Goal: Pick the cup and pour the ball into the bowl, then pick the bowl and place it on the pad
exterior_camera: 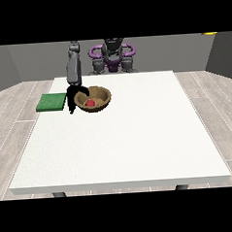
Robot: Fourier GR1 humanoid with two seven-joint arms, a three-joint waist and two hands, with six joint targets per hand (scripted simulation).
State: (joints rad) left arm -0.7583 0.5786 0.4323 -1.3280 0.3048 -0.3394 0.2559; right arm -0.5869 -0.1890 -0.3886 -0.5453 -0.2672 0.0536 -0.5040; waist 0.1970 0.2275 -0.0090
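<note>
- Ball (90,103) sits in the bowl (93,99).
- Robot hand (73,102) at the bowl's left rim; I cannot tell its grip.
- I'd lift level, then move left to the pad (52,102).

A: Torso (113,52) at twelve o'clock, upright, facing the camera. Purple rings at both shoulders.

B: Arms?

A: One arm (73,67) raised at the view's left, grey forearm pointing steeply down toward six o'clock.

B: And its hand?

A: The hand at the view's left (72,100) is black and hangs below the wrist, pointing down. Finger pose too small to read.

B: Other side?

A: No hand visible at the view's right.
</note>
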